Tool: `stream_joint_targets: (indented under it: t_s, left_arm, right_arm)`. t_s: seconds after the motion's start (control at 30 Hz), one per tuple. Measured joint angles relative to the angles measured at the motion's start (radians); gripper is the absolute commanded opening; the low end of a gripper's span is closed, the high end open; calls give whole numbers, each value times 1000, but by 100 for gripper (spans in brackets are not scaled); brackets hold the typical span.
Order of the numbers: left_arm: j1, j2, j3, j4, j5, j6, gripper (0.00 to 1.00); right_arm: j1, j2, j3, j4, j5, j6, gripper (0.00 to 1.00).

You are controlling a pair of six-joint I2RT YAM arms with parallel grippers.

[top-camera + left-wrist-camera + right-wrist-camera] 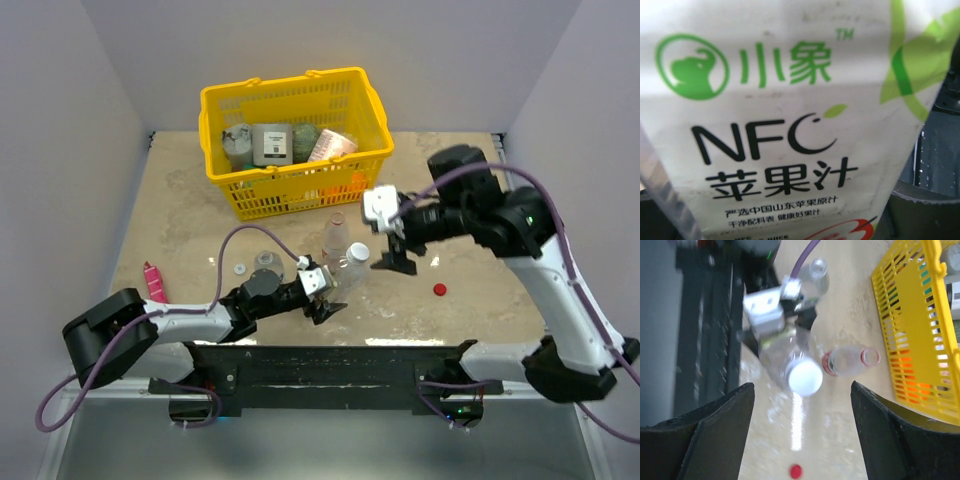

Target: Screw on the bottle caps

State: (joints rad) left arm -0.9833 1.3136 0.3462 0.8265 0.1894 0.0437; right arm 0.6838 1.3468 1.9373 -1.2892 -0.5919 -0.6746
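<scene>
My left gripper (pixel 330 298) is shut on the lower part of a clear bottle (pixel 348 268) that leans toward the right arm. A white cap (pixel 358 250) sits on its neck. In the left wrist view its white label with green print (pixel 780 125) fills the frame. My right gripper (pixel 397 262) hangs open just right of that cap (pixel 805 376), with nothing between its fingers. A slim bottle (pixel 335 232) with a red-rimmed open mouth (pixel 870 356) stands behind. A short bottle (pixel 268 265) stands further left, with a loose white cap (pixel 240 268) beside it. A red cap (pixel 439 290) lies on the table.
A yellow basket (pixel 372 110) full of jars and packets stands at the back centre, close behind the slim bottle. A pink tube (pixel 155 282) lies at the left near the left arm. The black base rail (pixel 330 360) runs along the near edge.
</scene>
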Motion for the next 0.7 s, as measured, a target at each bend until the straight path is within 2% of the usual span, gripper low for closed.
stream_joint_targets:
  t_s: [0.13, 0.2, 0.33, 0.53, 0.7]
  left_arm:
    - [22, -35, 0, -20, 87, 32, 0]
    - [29, -58, 0, -39, 121, 55, 0]
    - [33, -89, 0, -77, 173, 109, 0]
    - [33, -93, 0, -153, 213, 179, 0]
    - [34, -93, 13, -193, 227, 212, 0]
  right_arm:
    - [4, -209, -277, -15, 48, -312, 79]
    - [5, -250, -330, -32, 53, -431, 79]
    - [5, -237, -336, -44, 46, -613, 79]
    - [9, -152, -333, -43, 21, -773, 75]
    - [34, -146, -333, -46, 4, -895, 71]
